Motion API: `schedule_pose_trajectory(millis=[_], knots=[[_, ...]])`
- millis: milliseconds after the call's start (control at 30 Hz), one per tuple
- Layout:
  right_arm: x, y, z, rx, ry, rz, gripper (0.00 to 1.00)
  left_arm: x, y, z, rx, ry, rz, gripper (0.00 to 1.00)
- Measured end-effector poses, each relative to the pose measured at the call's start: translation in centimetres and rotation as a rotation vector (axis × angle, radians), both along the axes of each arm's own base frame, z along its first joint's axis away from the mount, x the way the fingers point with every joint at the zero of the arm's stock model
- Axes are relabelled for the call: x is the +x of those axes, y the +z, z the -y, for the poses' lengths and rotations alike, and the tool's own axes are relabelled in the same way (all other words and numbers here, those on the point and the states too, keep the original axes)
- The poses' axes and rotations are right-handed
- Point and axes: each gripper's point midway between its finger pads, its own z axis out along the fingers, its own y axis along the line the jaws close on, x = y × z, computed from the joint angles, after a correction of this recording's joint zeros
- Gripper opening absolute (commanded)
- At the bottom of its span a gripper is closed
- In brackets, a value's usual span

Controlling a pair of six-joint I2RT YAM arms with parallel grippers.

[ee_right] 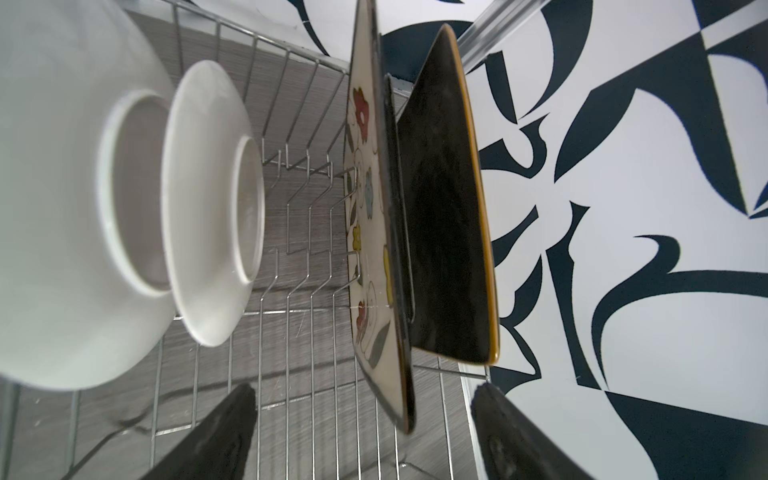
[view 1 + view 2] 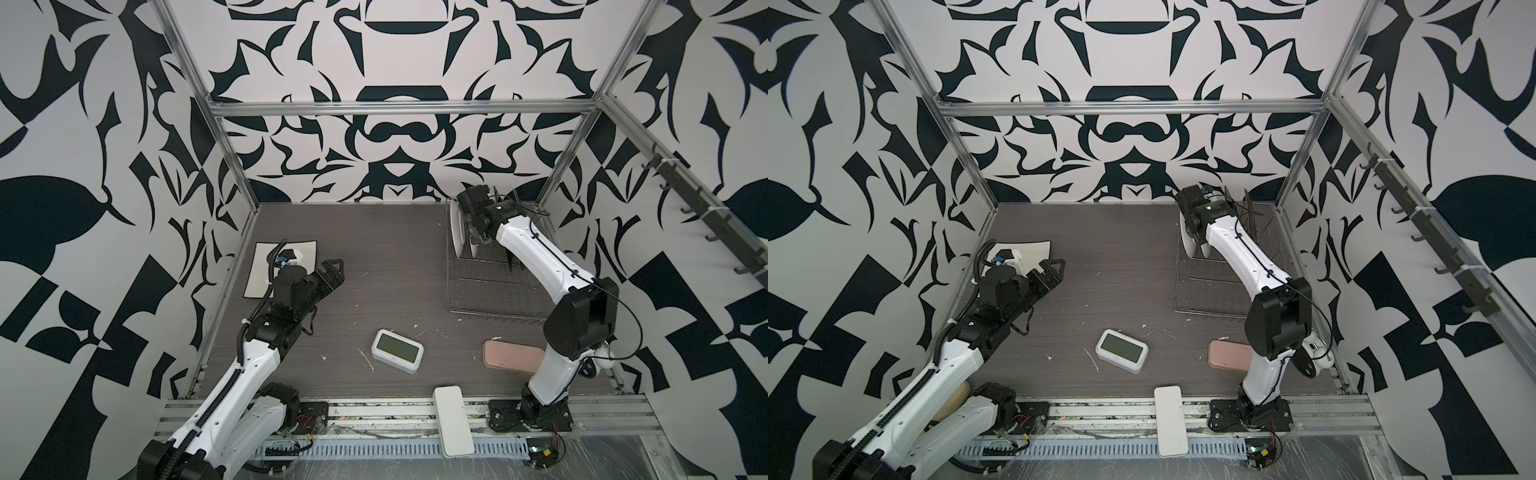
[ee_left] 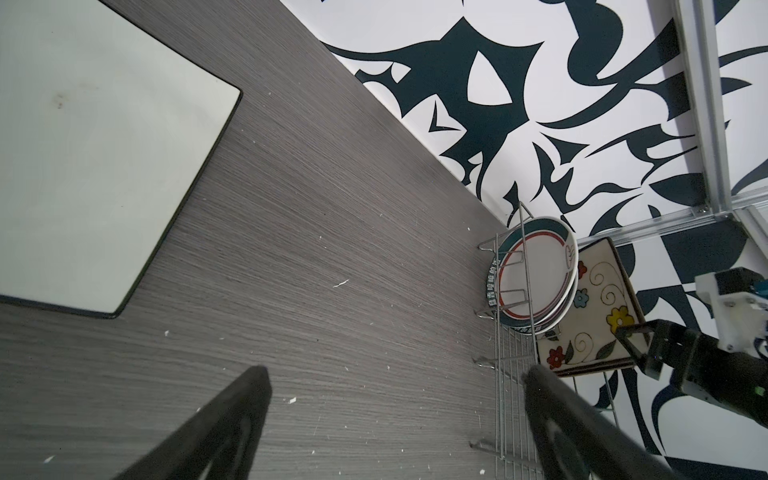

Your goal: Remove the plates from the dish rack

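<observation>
Counter point(image 2: 374, 257): one square white plate point(image 2: 258, 272) already lies flat at its left. Dish rack point(image 2: 486, 286), far right: two round plates point(image 1: 208, 199), a floral plate point(image 1: 365, 232) and a dark plate point(image 1: 444, 216) stand upright. Right tool point(image 1: 361, 388), jaws apart, straddles the floral plate's edge; next, close and lift straight up clear of the prongs point(image 1: 309, 174). Left tool point(image 3: 395, 370) open, empty

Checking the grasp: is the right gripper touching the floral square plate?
Apart. The right wrist view shows the floral plate edge-on between the right gripper's open fingers, a clear gap on each side.
</observation>
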Motion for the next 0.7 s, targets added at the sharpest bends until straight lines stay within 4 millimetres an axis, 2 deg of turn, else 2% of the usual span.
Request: schedule_pose_trajectory(millis=[333, 700], knots=[[1.2, 0.1, 1.6, -0.005, -0.026, 0.031, 0.74, 0.1, -0.6, 0.3, 0.007, -0.006, -0.017, 0.99], [2.3, -1.9, 1.7, -0.024, -0.021, -0.002, 0.62, 0.0, -0.6, 0.6, 0.007, -0.018, -0.017, 0.99]])
